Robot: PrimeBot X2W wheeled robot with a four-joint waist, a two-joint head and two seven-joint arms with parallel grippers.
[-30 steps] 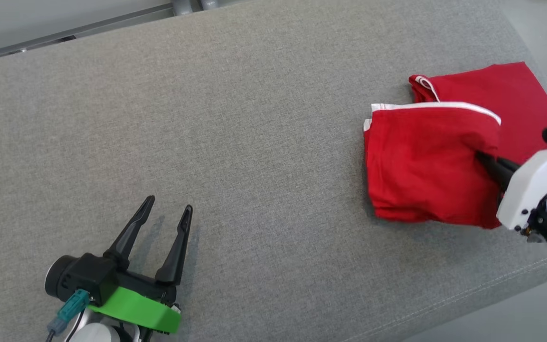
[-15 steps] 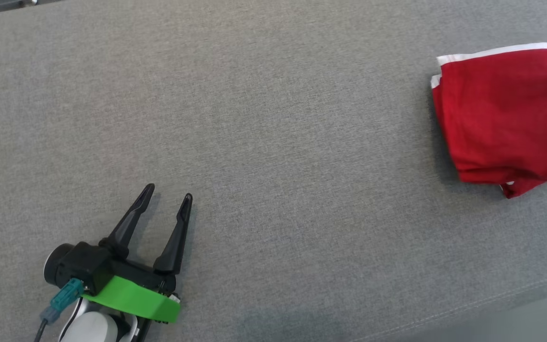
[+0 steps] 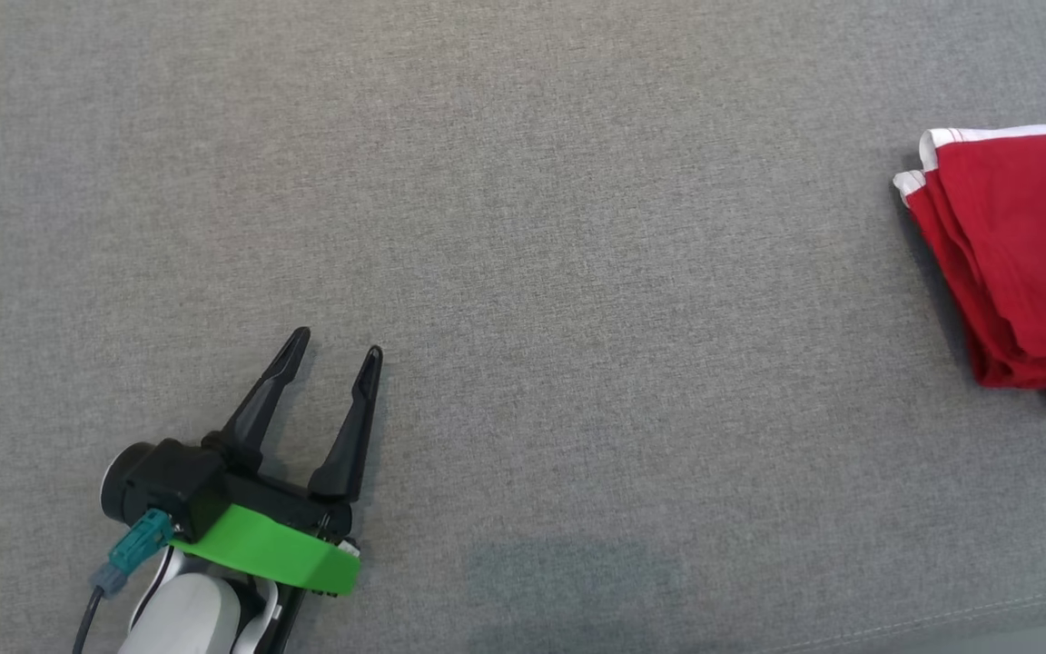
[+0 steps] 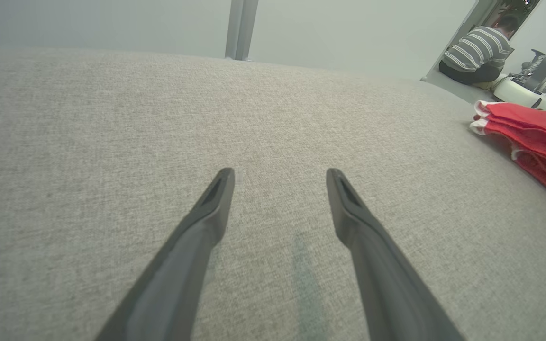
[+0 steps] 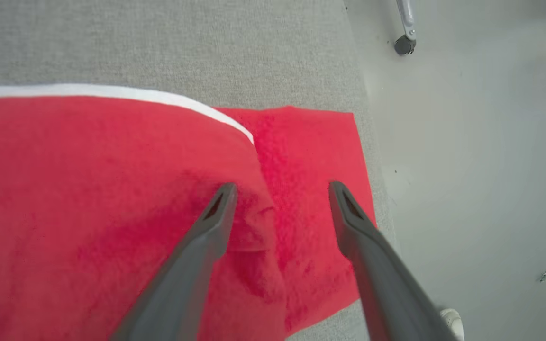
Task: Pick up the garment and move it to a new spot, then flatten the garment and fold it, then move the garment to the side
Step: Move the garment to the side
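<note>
Left gripper [image 3: 337, 345], fingers spread and empty, sits low over a grey woven cushion [image 3: 577, 227]. Right gripper [image 5: 282, 188], fingers parted and holding nothing, hovers over the folded red garment [image 3: 1022, 254] at the cushion's right edge, beside pale floor [image 5: 467, 142]. Farther off, a person [image 4: 479, 52] in stripes crouches.
</note>
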